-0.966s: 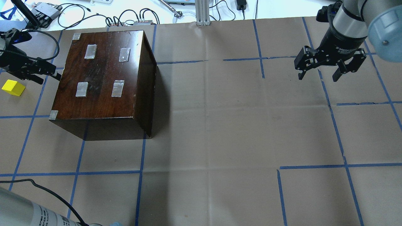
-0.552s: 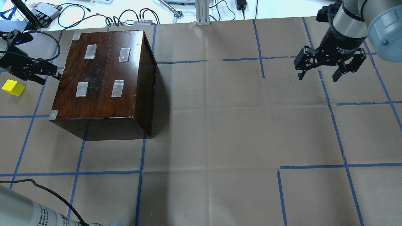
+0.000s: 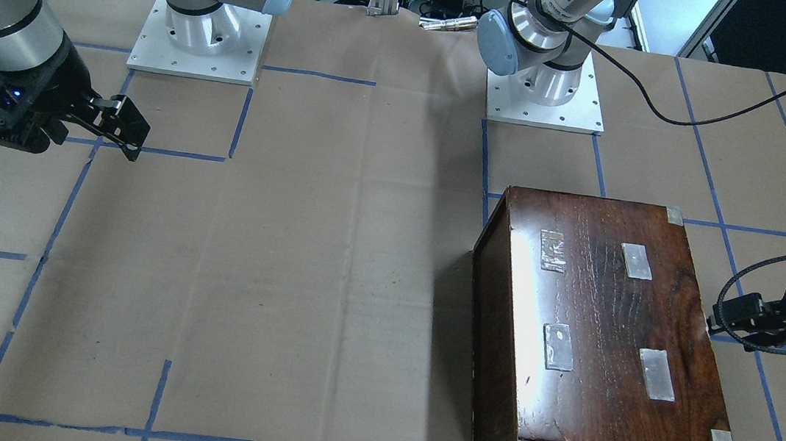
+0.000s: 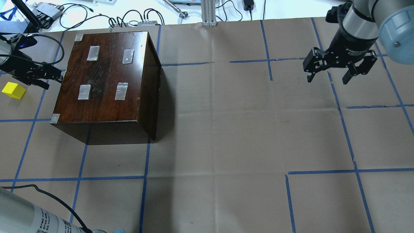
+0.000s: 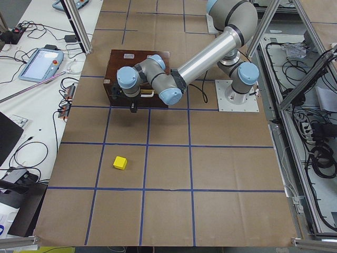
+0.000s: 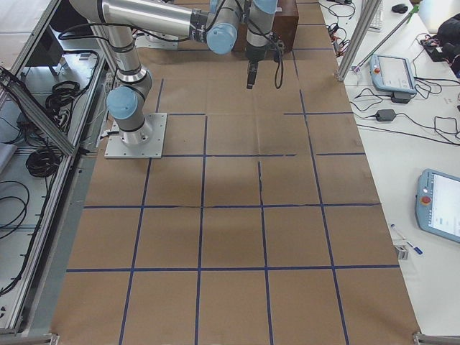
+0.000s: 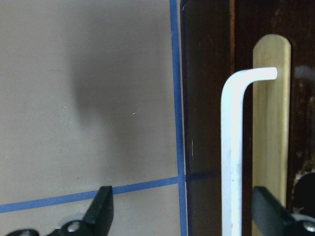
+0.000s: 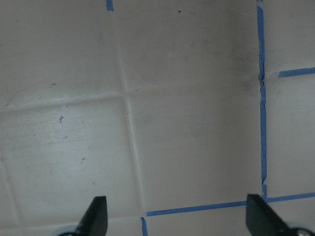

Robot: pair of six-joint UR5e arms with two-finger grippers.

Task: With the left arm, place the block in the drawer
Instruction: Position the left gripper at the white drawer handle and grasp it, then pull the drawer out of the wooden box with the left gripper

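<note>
Overhead exterior: block (image 4: 13, 90) is a small, plain bright-yellow cube. It sits on the paper-covered table (image 4: 226, 129) at the robot's far left, apart from the cabinet (image 4: 103, 77) and near the left gripper (image 4: 51, 81). Your left wrist view shows that gripper spread wide and holding nothing. A white bent-bar handle (image 7: 231, 147) on the dark drawer front (image 7: 300, 147) is framed between its fingertips. Right gripper (image 4: 327, 79) hangs well apart over bare paper, also wide open and empty. White print on both arms is too small to read.
</note>
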